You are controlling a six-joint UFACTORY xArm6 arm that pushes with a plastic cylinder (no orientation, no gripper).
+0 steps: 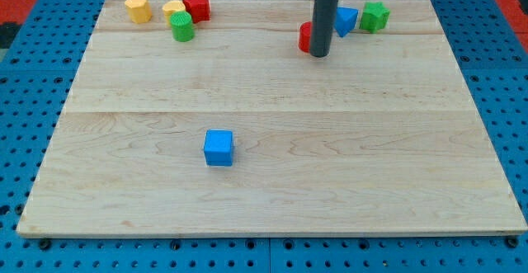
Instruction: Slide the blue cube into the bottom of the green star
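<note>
The blue cube (219, 148) sits alone on the wooden board (272, 182), left of centre and toward the view's bottom. The green star (374, 16) lies near the view's top right. My tip (319, 55) is the lower end of the dark rod, which comes down from the view's top. The tip stands just in front of a red block (305, 37), which it partly hides. It is left of and slightly below the green star, and far up and to the right of the blue cube.
A blue triangular block (346, 19) lies between the rod and the green star. At the top left are a yellow block (139, 8), a second yellow block (173, 9), a green cylinder (181, 27) and a red star (197, 7).
</note>
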